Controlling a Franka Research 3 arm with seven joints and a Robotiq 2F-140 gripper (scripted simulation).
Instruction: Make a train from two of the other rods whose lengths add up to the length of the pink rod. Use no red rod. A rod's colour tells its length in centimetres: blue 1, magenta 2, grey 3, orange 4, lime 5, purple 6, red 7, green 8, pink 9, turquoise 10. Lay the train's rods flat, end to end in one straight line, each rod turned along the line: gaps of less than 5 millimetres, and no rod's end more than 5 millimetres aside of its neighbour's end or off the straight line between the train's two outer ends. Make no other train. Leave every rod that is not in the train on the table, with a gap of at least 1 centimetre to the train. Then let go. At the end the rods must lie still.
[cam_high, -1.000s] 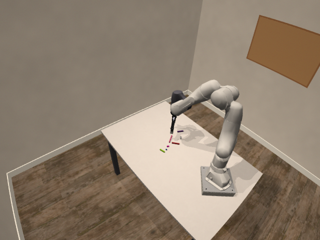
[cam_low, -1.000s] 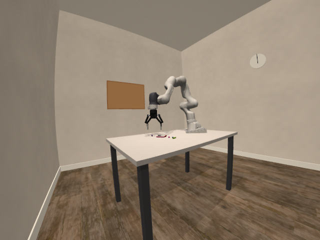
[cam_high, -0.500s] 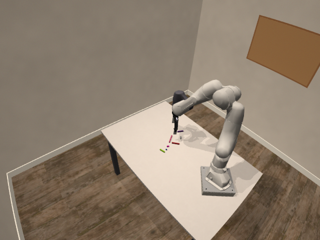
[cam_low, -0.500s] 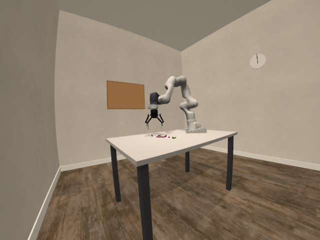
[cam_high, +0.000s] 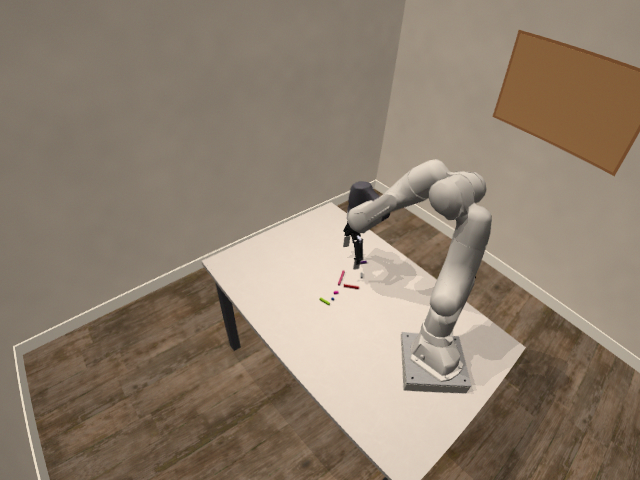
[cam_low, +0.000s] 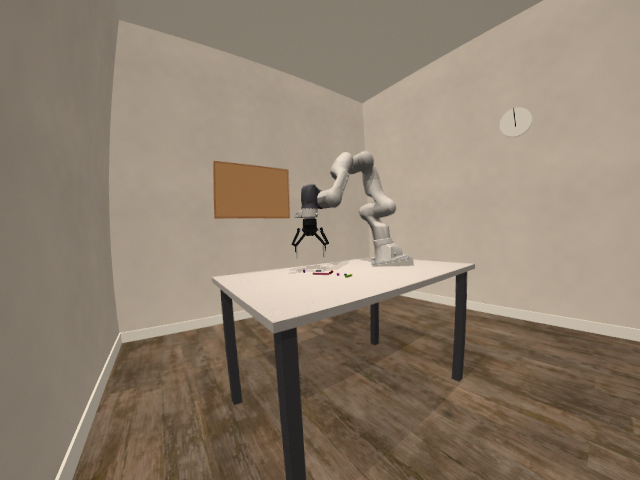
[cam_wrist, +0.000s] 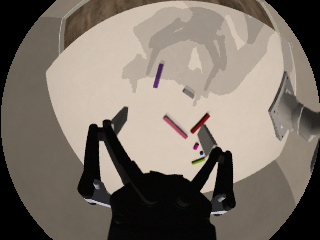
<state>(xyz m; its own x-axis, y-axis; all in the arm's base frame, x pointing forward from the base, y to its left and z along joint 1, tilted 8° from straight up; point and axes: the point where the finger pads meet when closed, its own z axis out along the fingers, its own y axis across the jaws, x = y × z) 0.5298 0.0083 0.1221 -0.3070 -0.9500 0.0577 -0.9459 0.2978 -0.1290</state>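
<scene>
Several rods lie flat on the white table. In the wrist view I see the pink rod (cam_wrist: 175, 126), a red rod (cam_wrist: 200, 122) to its right, a purple rod (cam_wrist: 159, 75) farther off, a small grey rod (cam_wrist: 188, 92), a lime rod (cam_wrist: 198, 160), a tiny magenta rod (cam_wrist: 196, 147) and a tiny blue rod (cam_wrist: 200, 154). In the top view the pink rod (cam_high: 341, 277), red rod (cam_high: 351, 286), lime rod (cam_high: 324, 301) and purple rod (cam_high: 363, 262) show. My gripper (cam_wrist: 164, 121) (cam_low: 309, 254) is wide open and empty, hanging well above the rods.
The robot base (cam_high: 435, 361) stands on the table's near right part. The rods cluster mid-table, with the table's far edge (cam_wrist: 100, 40) beyond the purple rod.
</scene>
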